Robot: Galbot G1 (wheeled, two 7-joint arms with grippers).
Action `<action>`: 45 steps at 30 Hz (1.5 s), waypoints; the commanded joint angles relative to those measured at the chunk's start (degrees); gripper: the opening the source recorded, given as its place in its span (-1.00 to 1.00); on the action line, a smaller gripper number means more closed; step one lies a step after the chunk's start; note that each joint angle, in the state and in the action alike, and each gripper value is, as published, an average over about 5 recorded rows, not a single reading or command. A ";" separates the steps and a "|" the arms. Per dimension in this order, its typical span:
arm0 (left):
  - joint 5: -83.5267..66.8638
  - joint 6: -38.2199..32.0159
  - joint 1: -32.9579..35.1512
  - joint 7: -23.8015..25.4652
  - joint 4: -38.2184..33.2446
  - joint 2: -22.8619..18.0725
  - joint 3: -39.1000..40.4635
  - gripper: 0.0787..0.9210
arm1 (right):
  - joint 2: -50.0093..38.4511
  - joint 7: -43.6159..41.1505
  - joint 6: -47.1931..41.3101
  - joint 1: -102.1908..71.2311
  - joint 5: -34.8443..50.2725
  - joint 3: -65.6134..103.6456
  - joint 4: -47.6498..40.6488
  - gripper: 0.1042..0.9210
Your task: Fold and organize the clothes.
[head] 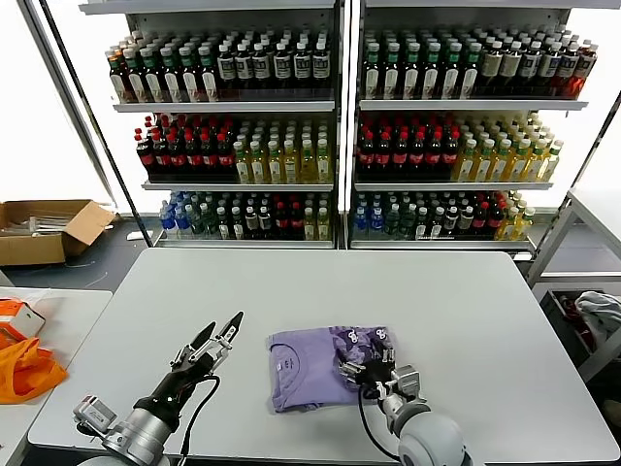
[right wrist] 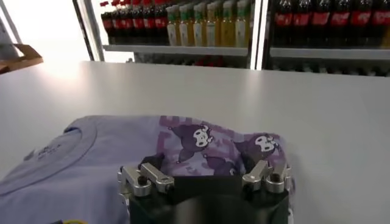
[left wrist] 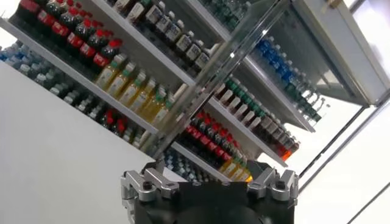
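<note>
A: Where does the head view look from?
B: High, forward and down over the table [head: 466, 291], facing the shelves [head: 335, 107].
A: The wrists?
B: Left's tilted up at shelves [left wrist: 183, 79]. Right's low and close over the shirt [right wrist: 91, 158], sharing shirt [head: 301, 364] and table with the head.

Bottle shelves [head: 335, 126], orange bag [head: 21, 369], cardboard box [head: 44, 228]
</note>
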 commanded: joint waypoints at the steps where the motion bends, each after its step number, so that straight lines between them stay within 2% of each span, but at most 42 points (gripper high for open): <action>1: 0.14 -0.02 0.03 -0.01 0.04 -0.16 0.50 0.77 | 3.22 4.28 4.88 1.29 -0.20 -2.54 6.45 0.76; 5: 1.09 0.03 -0.33 0.00 -0.09 -0.47 1.23 0.77 | 3.09 3.91 6.17 3.24 -0.64 -2.79 10.81 0.76; 9: 2.82 0.07 -0.14 0.29 -0.77 -0.65 0.55 0.77 | 2.02 -0.04 9.01 1.38 -3.39 -1.04 12.24 0.76; 16: 14.26 -1.84 1.50 5.01 -0.04 -1.70 -6.81 0.77 | -1.71 -7.11 15.36 -11.85 -7.77 15.69 16.50 0.76; 26: 37.59 -13.79 2.01 11.80 5.85 -4.58 -16.46 0.77 | 0.98 -12.74 22.06 -26.15 -3.31 35.70 15.68 0.76; 36: 42.67 -18.25 3.55 14.14 6.64 -7.17 -20.61 0.77 | 1.83 -15.67 22.09 -28.40 -1.84 37.23 16.29 0.76; 45: 47.16 -21.59 5.34 17.38 6.69 -5.54 -20.36 0.77 | 2.22 -16.37 21.54 -27.59 -3.83 34.69 16.00 0.76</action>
